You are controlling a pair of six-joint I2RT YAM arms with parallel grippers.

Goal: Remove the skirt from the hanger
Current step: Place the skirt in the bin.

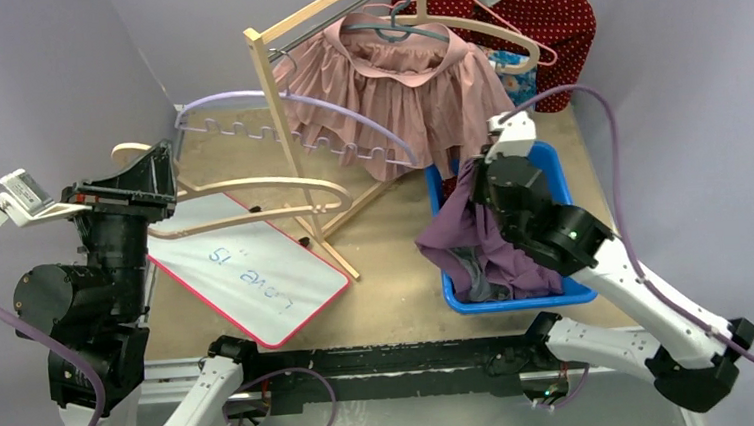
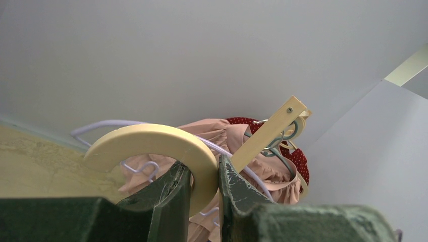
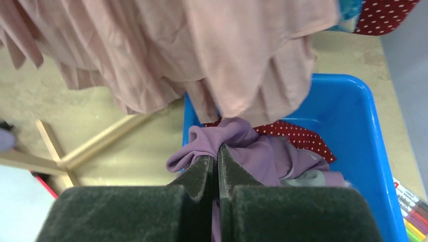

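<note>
The purple skirt (image 1: 465,232) hangs in a bunch from my right gripper (image 1: 478,176) and trails into the blue bin (image 1: 555,160). In the right wrist view the right gripper (image 3: 217,154) is shut on a fold of the purple skirt (image 3: 237,136) just above the bin (image 3: 353,116). The cream wooden hanger (image 1: 281,183) is bare and held level over the table's left half. My left gripper (image 1: 163,171) grips it at the base of its hook. In the left wrist view the jaws of the left gripper (image 2: 204,176) pinch the curved hook (image 2: 151,136).
A wooden rack (image 1: 281,119) stands mid-table with a pink skirt (image 1: 395,91) on a teal hanger and a lilac wire hanger (image 1: 245,97). A red dotted garment (image 1: 539,1) hangs at the back right. A whiteboard (image 1: 247,272) lies at the front left. Markers (image 3: 411,214) lie beside the bin.
</note>
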